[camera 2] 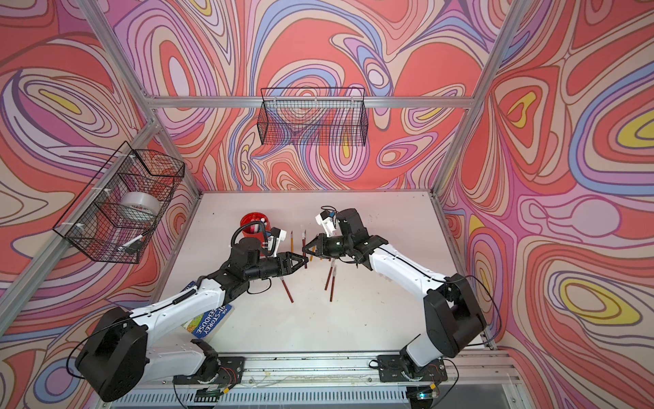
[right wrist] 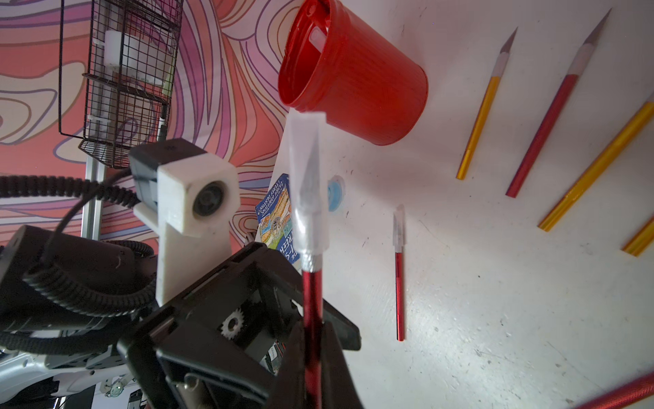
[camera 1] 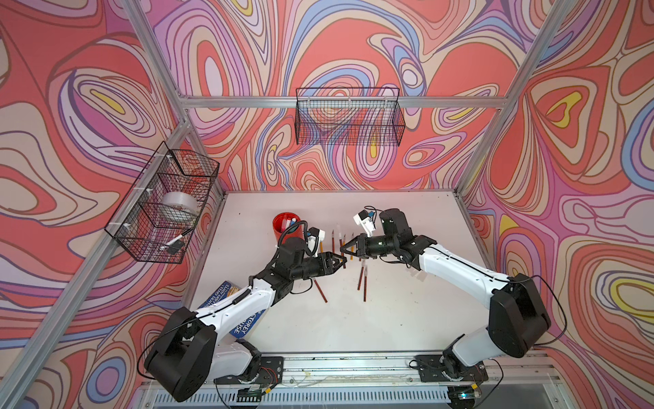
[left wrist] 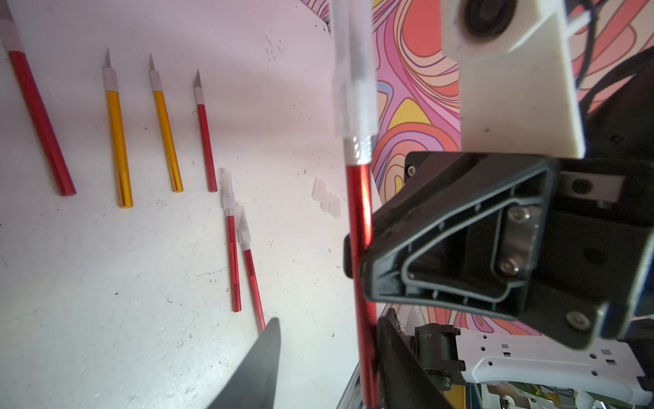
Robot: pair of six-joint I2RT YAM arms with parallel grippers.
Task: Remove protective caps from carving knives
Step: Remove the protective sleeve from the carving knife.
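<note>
White scuffed worktop (camera 1: pixel 389 318) sits below me, with swirl-patterned walls behind. My right end effector (camera 1: pixel 344 249) is clamped on a red carving knife (right wrist: pixel 313 301), held in the air beside the red cup (camera 1: pixel 286 226), on the cup's side toward my right arm. The knife's protective cap (right wrist: pixel 307 177) covers the tip. My left end effector (camera 1: pixel 342 262) is partly open, its fingers seemingly either side of the handle, short of the cap. I judge I should close my left on the handle, let go with the right and move it up to the cap, pinch its flat sides only, then pull straight along the blade while the left holds firm. A skewed pull could jam it.
</note>
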